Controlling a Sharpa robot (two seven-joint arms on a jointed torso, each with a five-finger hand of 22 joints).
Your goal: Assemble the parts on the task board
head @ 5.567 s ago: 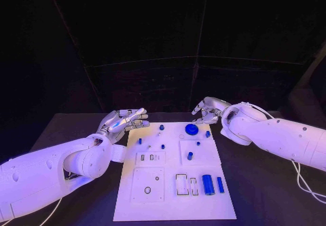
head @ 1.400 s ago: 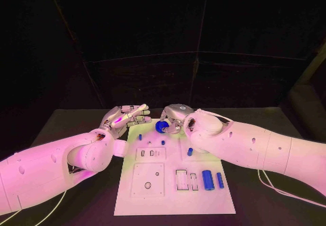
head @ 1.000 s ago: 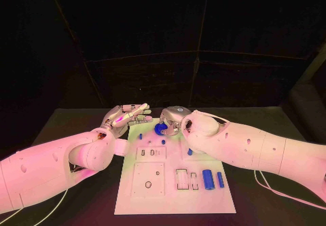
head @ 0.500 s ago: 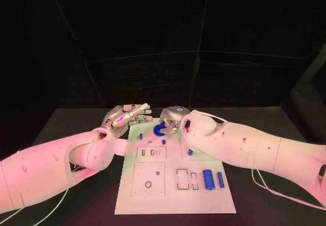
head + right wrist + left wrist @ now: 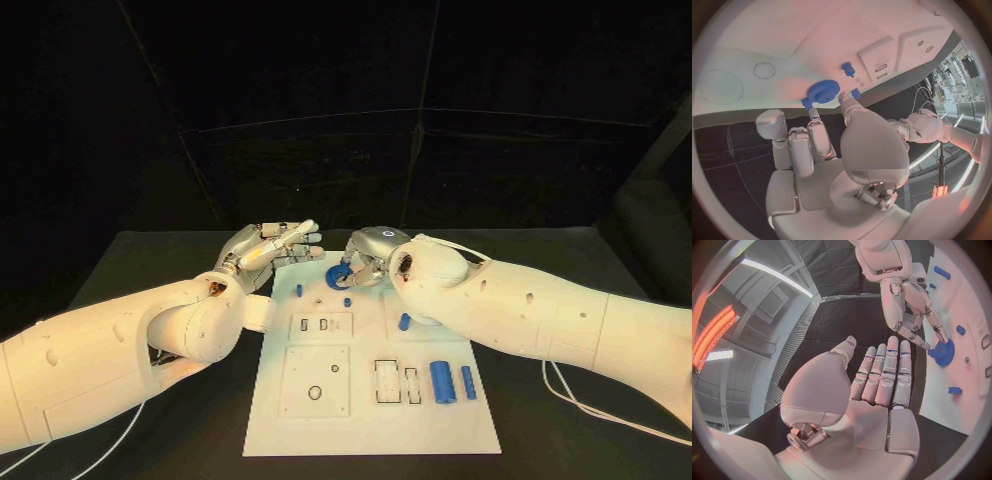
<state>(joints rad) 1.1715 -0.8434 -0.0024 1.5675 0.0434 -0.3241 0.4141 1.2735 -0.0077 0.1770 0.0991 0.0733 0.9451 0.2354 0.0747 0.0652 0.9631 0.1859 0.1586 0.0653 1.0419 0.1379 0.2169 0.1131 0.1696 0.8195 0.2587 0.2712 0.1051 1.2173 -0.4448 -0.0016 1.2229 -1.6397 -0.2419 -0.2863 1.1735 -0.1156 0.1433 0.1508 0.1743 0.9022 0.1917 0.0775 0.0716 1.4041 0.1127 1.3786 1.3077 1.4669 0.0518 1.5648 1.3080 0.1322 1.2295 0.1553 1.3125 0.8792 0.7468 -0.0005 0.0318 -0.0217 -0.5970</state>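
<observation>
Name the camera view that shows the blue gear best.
The right wrist view: the blue gear shows whole, teeth visible, at the right robot hand fingertips above the task board. The left wrist view shows it smaller at the rim; the head view shows it partly hidden.

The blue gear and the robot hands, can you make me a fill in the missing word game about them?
1. The right hand holds a blue ____ over the task board.
2. The left hand holds ____.
3. The two blue cylinders lie on the near part of the board, on the robot's ____ side.

Missing words: gear; nothing; right
</observation>
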